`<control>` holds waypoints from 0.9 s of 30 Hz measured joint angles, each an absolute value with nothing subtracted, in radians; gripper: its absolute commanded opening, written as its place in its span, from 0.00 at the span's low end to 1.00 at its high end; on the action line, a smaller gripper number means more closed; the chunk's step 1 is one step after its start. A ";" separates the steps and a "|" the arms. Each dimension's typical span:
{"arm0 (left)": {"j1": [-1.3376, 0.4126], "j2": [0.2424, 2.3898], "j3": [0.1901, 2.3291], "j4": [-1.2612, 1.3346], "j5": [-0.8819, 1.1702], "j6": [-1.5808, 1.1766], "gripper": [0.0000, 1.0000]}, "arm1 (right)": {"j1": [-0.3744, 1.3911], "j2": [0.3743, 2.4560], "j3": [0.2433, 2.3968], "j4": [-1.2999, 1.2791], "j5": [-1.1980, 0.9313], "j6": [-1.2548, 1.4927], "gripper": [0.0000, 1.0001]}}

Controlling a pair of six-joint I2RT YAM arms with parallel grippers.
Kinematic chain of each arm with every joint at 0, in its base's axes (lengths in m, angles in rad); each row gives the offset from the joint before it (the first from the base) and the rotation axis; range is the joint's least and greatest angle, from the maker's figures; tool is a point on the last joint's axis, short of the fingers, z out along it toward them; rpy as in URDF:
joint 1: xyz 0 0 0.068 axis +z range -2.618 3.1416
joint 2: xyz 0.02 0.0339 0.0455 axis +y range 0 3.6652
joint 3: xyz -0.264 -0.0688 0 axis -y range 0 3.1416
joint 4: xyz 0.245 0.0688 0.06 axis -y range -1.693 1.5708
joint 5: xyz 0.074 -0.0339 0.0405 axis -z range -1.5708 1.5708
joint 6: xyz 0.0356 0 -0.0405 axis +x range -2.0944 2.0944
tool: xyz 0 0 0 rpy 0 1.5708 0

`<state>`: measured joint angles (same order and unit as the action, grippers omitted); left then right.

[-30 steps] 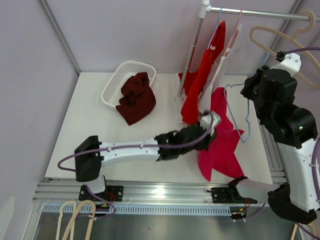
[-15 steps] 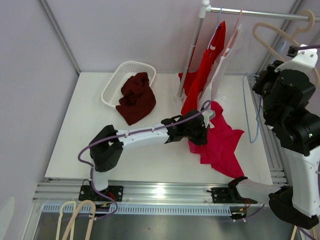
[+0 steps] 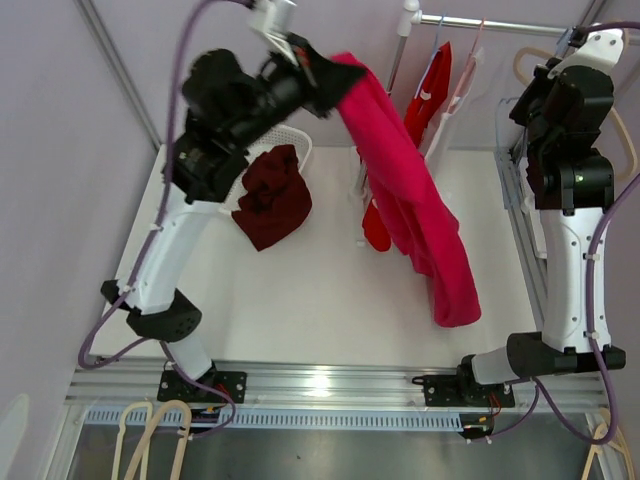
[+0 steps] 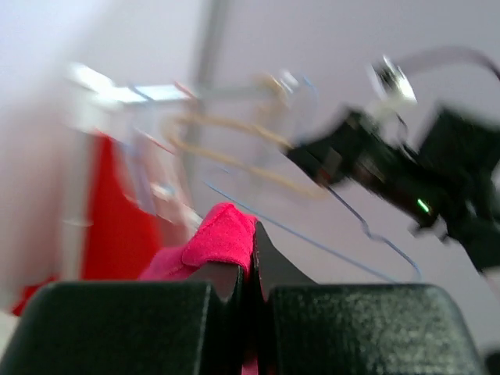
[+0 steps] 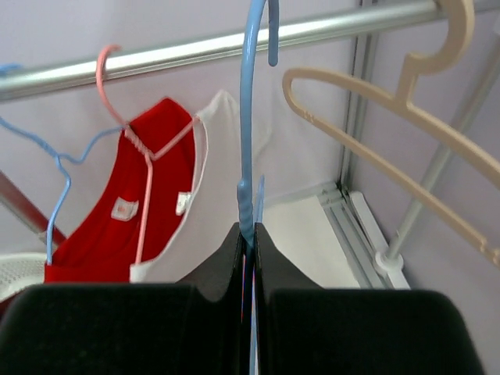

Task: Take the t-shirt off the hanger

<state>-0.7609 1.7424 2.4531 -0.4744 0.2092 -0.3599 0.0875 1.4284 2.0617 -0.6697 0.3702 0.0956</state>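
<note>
The pink t-shirt [image 3: 415, 200] hangs free in the air from my left gripper [image 3: 322, 72], which is raised high at the back and shut on a fold of it [image 4: 225, 237]. The shirt's lower end dangles above the table's right part. My right gripper [image 5: 248, 234] is shut on the neck of the bare blue wire hanger [image 5: 247, 141], with the hook up near the metal rail [image 5: 234, 39]. In the top view the right arm [image 3: 565, 110] stands tall at the far right by the rail. No cloth is on this hanger.
A white basket [image 3: 232, 160] with a dark red cloth [image 3: 272, 195] spilling out sits at the back left. A red shirt [image 3: 425, 90] and a white shirt [image 5: 223, 180] hang on the rail. A beige hanger [image 5: 367, 98] hangs right of the blue one.
My left arm swung from low over the table up to the back, lifting the pink t-shirt into the air. My right arm carried the blue hanger up to the rail.
</note>
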 measured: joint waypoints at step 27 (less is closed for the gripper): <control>-0.258 1.963 2.449 0.009 0.168 -0.482 0.01 | -0.120 1.770 2.130 -0.244 -0.060 0.128 0.00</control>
